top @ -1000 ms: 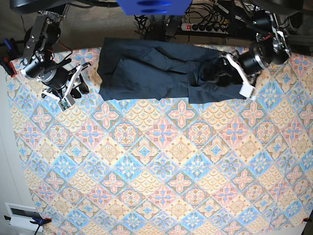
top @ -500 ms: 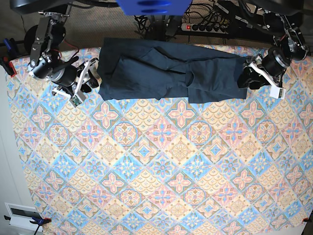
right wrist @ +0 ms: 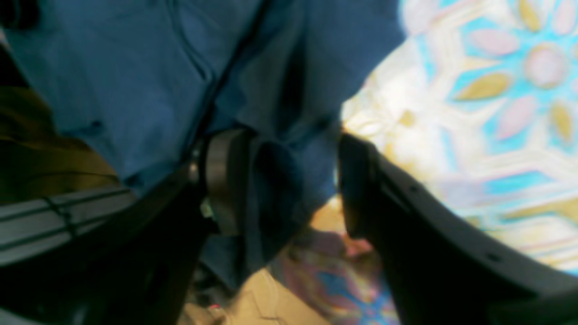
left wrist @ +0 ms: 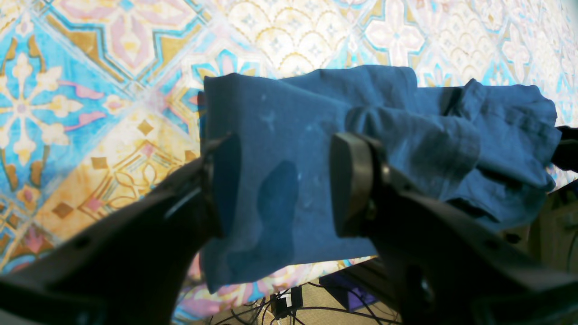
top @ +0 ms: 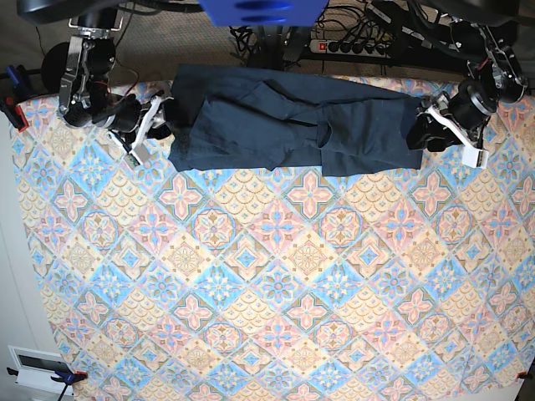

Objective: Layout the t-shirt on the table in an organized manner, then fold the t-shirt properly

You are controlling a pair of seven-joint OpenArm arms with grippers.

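Observation:
The dark navy t-shirt (top: 284,117) lies spread sideways along the far edge of the patterned table (top: 276,276), with folds across its middle. My left gripper (top: 425,127) is at the shirt's right end. In the left wrist view its jaws (left wrist: 284,185) stand open, and the flat corner of the t-shirt (left wrist: 406,122) shows between them. My right gripper (top: 160,117) is at the shirt's left edge. The blurred right wrist view shows its jaws (right wrist: 289,185) apart, with a fold of the t-shirt (right wrist: 135,67) hanging between them, close to one finger.
The table's far edge runs just behind the shirt, with a power strip (top: 351,46) and cables beyond it. A blue object (top: 261,10) sits at the top centre. A white box (top: 38,368) lies off the near left corner.
My left gripper pulled back from on top of the shirt to its right end. My right gripper moved up to the shirt's left edge, and its jaws have widened.

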